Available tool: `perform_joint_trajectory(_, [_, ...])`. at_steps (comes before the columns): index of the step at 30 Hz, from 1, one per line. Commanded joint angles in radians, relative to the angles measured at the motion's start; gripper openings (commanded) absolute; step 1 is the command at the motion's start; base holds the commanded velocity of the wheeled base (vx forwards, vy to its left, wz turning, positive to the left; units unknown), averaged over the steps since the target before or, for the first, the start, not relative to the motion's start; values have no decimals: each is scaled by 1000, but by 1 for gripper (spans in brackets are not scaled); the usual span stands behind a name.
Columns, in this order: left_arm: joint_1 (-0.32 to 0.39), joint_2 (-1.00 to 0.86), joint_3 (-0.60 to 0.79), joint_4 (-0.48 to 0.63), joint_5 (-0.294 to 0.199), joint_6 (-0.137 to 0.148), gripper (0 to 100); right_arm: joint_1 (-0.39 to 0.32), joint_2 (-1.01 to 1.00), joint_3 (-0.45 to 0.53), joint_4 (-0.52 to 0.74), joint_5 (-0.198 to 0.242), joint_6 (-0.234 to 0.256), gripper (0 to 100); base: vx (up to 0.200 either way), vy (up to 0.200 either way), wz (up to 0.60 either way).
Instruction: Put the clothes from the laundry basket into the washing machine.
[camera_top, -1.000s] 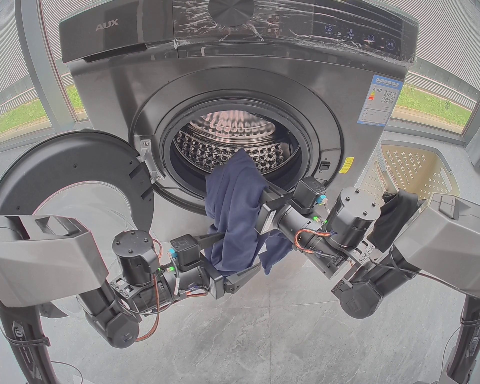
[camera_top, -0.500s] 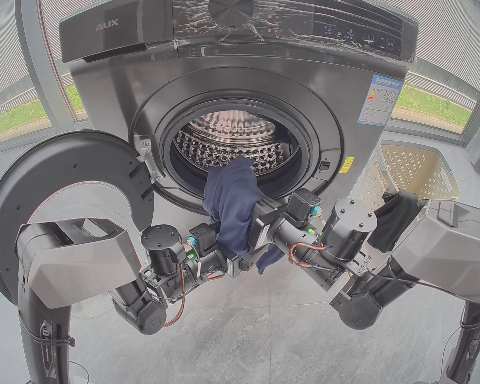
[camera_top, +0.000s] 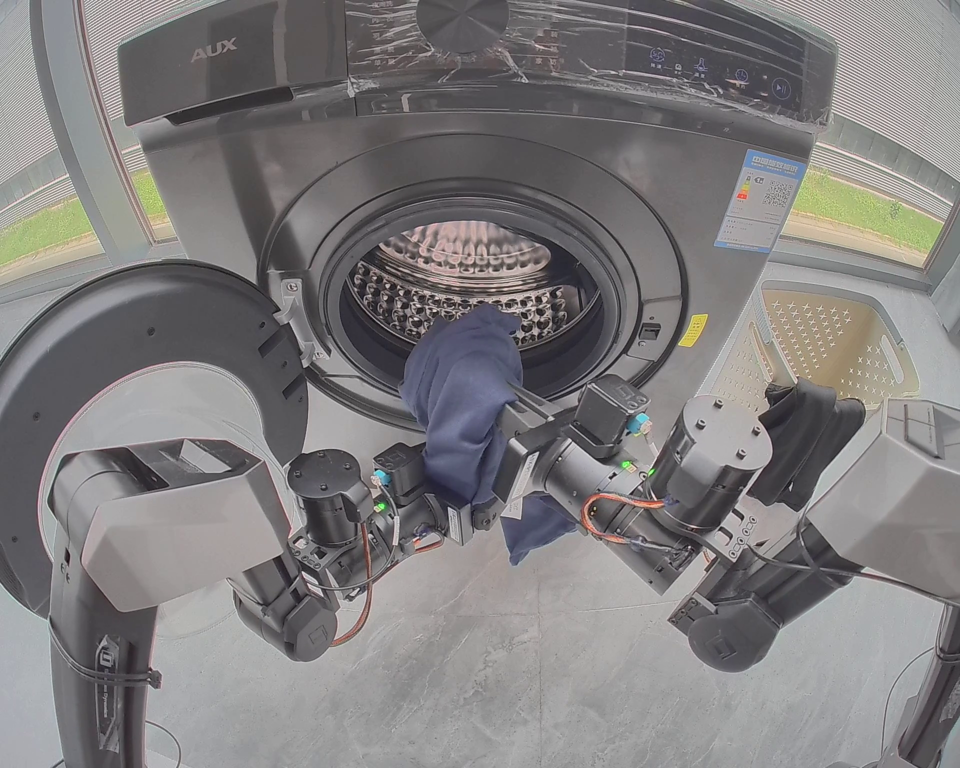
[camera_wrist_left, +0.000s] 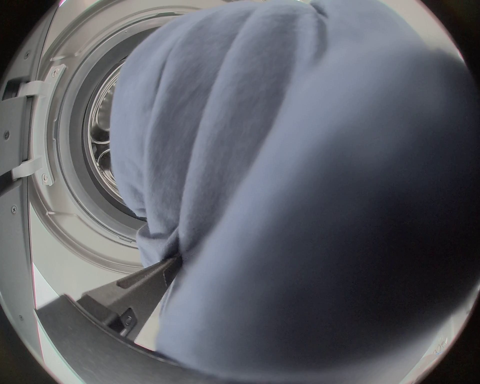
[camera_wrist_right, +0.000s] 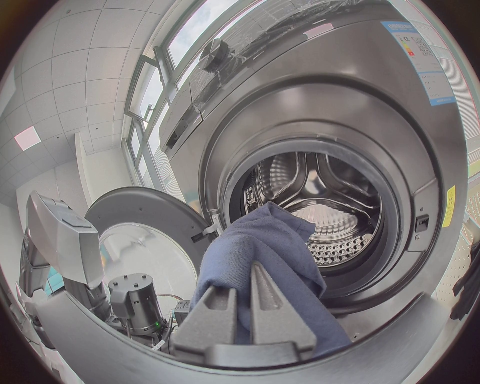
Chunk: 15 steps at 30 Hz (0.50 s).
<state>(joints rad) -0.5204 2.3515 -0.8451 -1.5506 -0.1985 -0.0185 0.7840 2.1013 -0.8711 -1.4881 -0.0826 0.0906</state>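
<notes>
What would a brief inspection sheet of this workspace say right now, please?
Surface: grey tiled floor.
Job's things: washing machine, its door swung open; navy garment half across the drum mouth, lower end hanging outside; laundry basket beside the machine, a dark garment draped at its near edge.
Clutter: nothing seen.
Grippers: right gripper shut on the navy garment; left gripper against the garment's lower part, wide open.
Cables: orange wires loop at both wrists.
Surroundings: windows with grass outside; plastic film over the control panel.
</notes>
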Motion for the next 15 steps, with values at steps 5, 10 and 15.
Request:
perform_joint_trajectory(5, [8, 5, -15, -2, 4, -6, 100, 4, -15, 29, -9, 0, 3, 0, 0, 0, 0])
perform_joint_trajectory(10, [7, 2, -17, -2, 22, -17, 0, 3, -15, 29, -12, 0, 4, 0, 0, 0, 0])
perform_joint_trajectory(15, [25, -21, 1, -3, 37, -26, 0, -25, -37, 53, -14, -5, 18, 0, 0, 0, 0])
